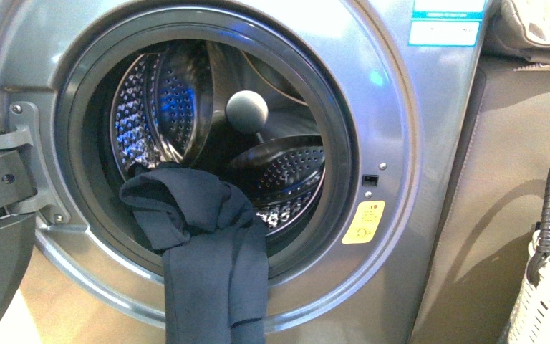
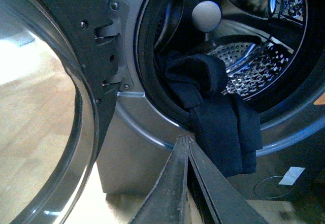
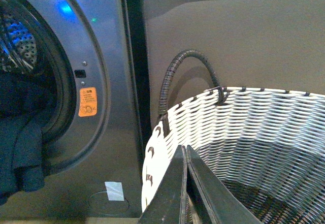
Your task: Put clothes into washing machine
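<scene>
Left hand (image 2: 187,145) clenched, fingers pressed together and grasping nothing, poised low before the porthole just beside the hanging end of the clothes (image 2: 216,115). Right hand (image 3: 184,155) likewise clenched and empty, held over the rim of the white woven basket (image 3: 238,127), well apart from the load; no garment visible in the part of the basket shown. Dark navy clothes half in, half out: bunched upper part resting on the dark rubber gasket (image 1: 86,186) at the lower left of the opening, long tube-like ends draped over the lip and down the front of the washing machine (image 1: 401,143), probably caught there by their own weight rather than placed. Perforated steel drum (image 1: 286,172) behind, otherwise bare, with a round grey knob (image 1: 247,110) at centre. Door (image 2: 45,132) swung wide on its hinge to the left, presumably to keep the approach clear. Yellow warning sticker (image 1: 363,222) beside the porthole; grey-brown cabinet (image 1: 515,179) at right with beige folded fabric (image 1: 537,25) on top. Task judged unfinished: dangling ends not yet pushed inside, left hand apparently best placed for it.
</scene>
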Robot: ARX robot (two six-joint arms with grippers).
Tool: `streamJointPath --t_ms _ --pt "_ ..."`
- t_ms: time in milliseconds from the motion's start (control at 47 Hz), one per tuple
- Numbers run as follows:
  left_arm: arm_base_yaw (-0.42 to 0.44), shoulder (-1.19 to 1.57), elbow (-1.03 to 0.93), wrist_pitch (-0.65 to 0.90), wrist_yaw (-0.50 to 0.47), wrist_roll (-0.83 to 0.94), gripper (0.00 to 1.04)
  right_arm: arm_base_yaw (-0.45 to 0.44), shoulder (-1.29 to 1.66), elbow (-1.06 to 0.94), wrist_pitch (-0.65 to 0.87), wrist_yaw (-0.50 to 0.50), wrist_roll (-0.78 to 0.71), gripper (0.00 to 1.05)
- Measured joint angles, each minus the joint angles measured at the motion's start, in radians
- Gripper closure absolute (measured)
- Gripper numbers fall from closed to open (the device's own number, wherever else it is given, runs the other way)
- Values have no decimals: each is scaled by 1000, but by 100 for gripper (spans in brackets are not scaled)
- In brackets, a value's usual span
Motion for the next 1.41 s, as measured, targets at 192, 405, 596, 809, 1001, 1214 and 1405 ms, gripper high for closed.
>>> streamJointPath --t_ms 192,405,596,809,1001,1214,1405 --pt "0 0 0 -1 0 0 101 0 0 0 0 0 0 102" --pt "0 0 0 -1 0 0 76 0 0 0 0 0 -2 86" --pt "0 0 0 -1 0 0 43 0 0 0 0 0 -2 54" --pt "0 0 0 -1 0 0 8 0 0 0 0 0 -2 19" --pt "0 0 0 -1 0 0 6 0 0 0 0 0 -1 8" --pt "0 0 0 -1 0 0 6 0 0 0 0 0 -1 8" --pt "0 0 0 -1 0 0 6 0 0 0 0 0 -1 8"
